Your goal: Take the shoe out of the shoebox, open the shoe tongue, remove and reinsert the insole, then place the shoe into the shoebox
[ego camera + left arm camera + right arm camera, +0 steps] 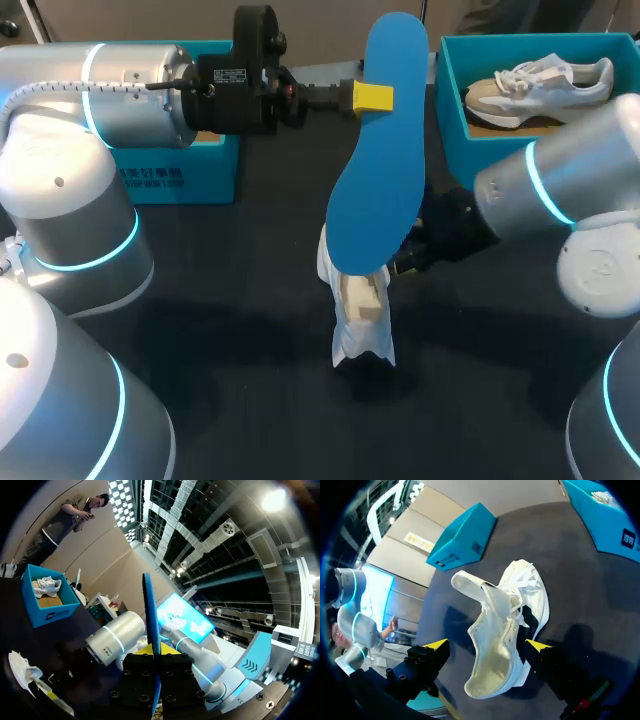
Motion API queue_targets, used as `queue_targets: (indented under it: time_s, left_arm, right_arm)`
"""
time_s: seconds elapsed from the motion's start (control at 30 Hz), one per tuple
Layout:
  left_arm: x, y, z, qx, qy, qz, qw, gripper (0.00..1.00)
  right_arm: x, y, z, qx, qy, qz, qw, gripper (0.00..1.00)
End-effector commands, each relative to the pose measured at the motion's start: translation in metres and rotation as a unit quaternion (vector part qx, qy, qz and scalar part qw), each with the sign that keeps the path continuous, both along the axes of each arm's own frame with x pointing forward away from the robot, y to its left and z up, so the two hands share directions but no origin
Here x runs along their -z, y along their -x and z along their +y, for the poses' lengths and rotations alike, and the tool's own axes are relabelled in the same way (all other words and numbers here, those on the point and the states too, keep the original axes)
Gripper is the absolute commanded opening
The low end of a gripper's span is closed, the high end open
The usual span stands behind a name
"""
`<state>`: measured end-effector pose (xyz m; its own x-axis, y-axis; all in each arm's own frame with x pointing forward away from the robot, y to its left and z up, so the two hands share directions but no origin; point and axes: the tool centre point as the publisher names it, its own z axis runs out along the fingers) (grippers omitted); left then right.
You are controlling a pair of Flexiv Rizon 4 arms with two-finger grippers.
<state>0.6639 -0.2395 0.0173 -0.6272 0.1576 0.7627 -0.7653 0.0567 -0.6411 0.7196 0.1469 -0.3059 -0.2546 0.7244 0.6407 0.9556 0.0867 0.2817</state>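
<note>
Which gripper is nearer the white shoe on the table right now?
Right. The right gripper straddles the white shoe, its open fingers on either side. The left gripper is farther off, shut on the raised blue insole.

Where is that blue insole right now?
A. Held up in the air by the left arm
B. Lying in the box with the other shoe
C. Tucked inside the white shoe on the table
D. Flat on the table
A: the blue insole stands on end, clamped in the left arm's jaws, above the white shoe on the table.
</note>
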Motion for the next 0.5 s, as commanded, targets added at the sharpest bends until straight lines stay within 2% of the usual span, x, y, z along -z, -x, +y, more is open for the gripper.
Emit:
queue_targets:
  time_s: [0.03, 0.3, 0.37, 0.4, 0.5]
  left_arm:
    - [0.001, 0.001, 0.0, -0.001, 0.0, 0.0, 1.0, 0.0]
    - [0.001, 0.001, 0.0, -0.001, 0.0, 0.0, 1.0, 0.0]
    - [0.001, 0.001, 0.0, -0.001, 0.0, 0.0, 1.0, 0.0]
    - [0.001, 0.001, 0.0, -0.001, 0.0, 0.0, 1.0, 0.0]
    - [0.001, 0.001, 0.0, -0.001, 0.0, 0.0, 1.0, 0.0]
  right_arm:
    - [-0.001, 0.005, -0.011, -0.009, -0.034, 0.0, 0.999, 1.0]
    - [-0.001, 0.005, -0.011, -0.009, -0.034, 0.0, 0.999, 1.0]
    - [-0.009, 0.003, -0.009, -0.009, -0.068, -0.01, 0.998, 1.0]
    - [-0.011, 0.003, -0.008, -0.009, -0.069, 0.003, 0.998, 1.0]
    - [-0.022, 0.002, -0.008, 0.001, -0.121, 0.006, 0.993, 1.0]
